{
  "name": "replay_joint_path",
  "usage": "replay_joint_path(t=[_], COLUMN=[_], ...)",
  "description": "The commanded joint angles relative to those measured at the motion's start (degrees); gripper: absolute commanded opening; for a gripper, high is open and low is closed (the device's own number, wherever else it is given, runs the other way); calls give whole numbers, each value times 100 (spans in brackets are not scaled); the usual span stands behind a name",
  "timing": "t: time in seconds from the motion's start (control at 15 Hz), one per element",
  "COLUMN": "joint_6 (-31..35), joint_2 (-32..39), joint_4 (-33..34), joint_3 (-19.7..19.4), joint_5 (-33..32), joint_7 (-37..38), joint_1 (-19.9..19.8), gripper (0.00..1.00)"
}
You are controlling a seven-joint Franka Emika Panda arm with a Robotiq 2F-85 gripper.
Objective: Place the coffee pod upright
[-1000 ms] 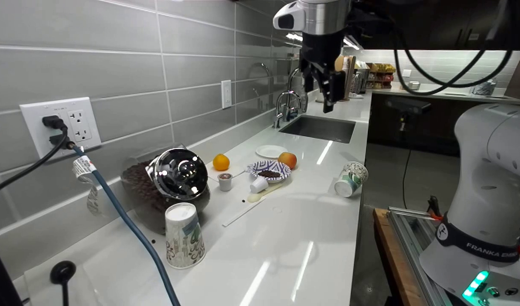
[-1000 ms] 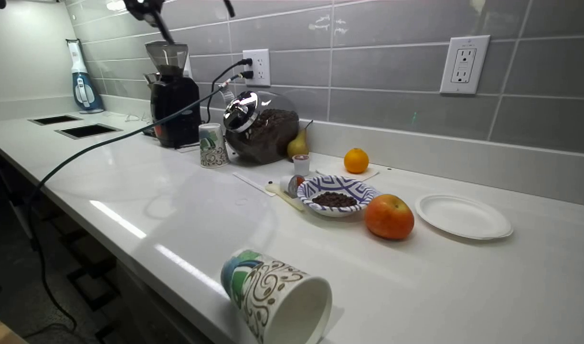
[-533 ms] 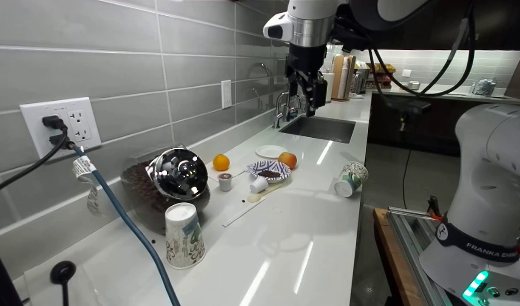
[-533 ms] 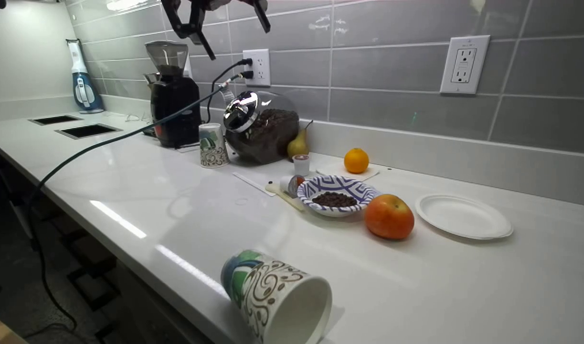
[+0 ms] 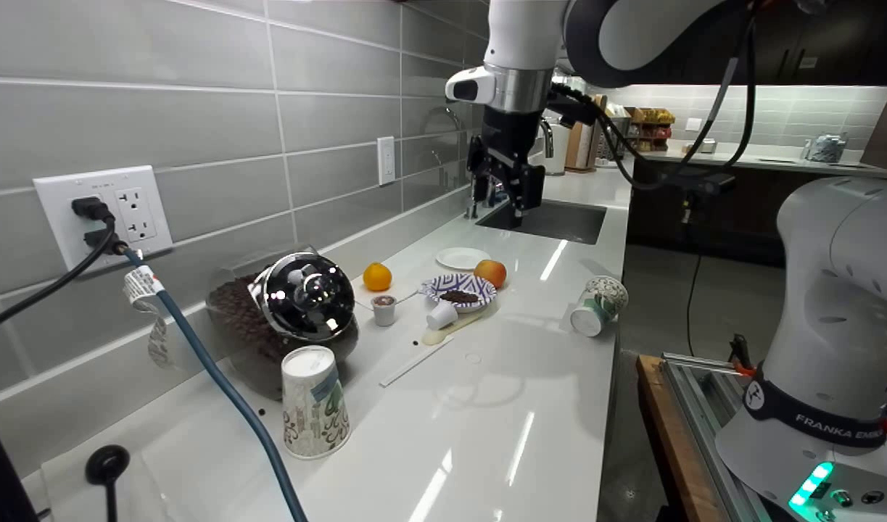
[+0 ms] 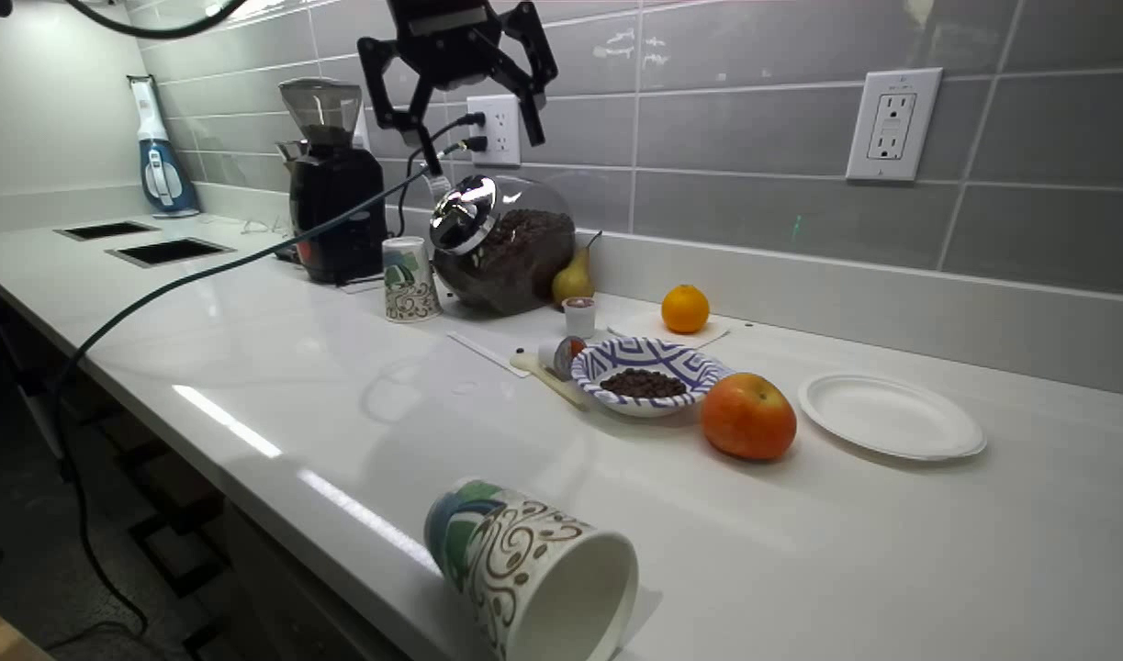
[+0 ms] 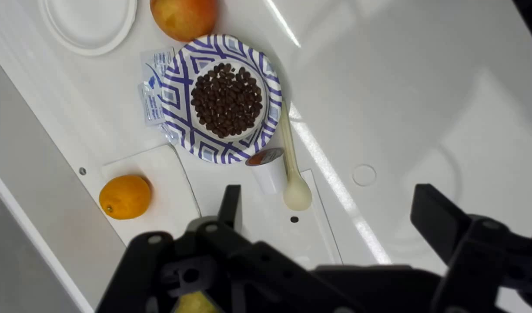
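The coffee pod lies on its side on the counter against the patterned bowl, beside a pale spoon. In an exterior view its darker foil face shows on the white pod. In the wrist view the pod lies ahead of the left finger, foil face toward the bowl. A similar pod stands upright nearby, dark face up; it also shows in an exterior view. My gripper is open and empty, high above the counter; it also shows in an exterior view and in the wrist view.
An orange ball-like fruit, an apple and a white plate lie near the bowl of beans. A glass jar, pear and inverted paper cup stand by the wall. Another cup lies near the counter edge.
The arm has come down, moving left in an exterior view and right in another. The fingers stay open. The pods and the other objects have not moved.
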Motion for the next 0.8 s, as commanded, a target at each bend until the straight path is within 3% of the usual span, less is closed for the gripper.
replay_joint_path(t=[0.0, 0.13, 0.2, 0.47, 0.73], joint_6=[883, 1625, 1055, 1172, 1819], joint_2=[247, 460, 290, 358, 822], joint_4=[-335, -530, -377, -421, -524], joint_3=[-70, -116, 78, 138, -121], joint_5=[143, 27, 112, 95, 263], joint_7=[-440, -541, -381, -383, -1122], joint_1=[-164, -272, -319, -401, -343], gripper=[100, 100, 100, 100, 100])
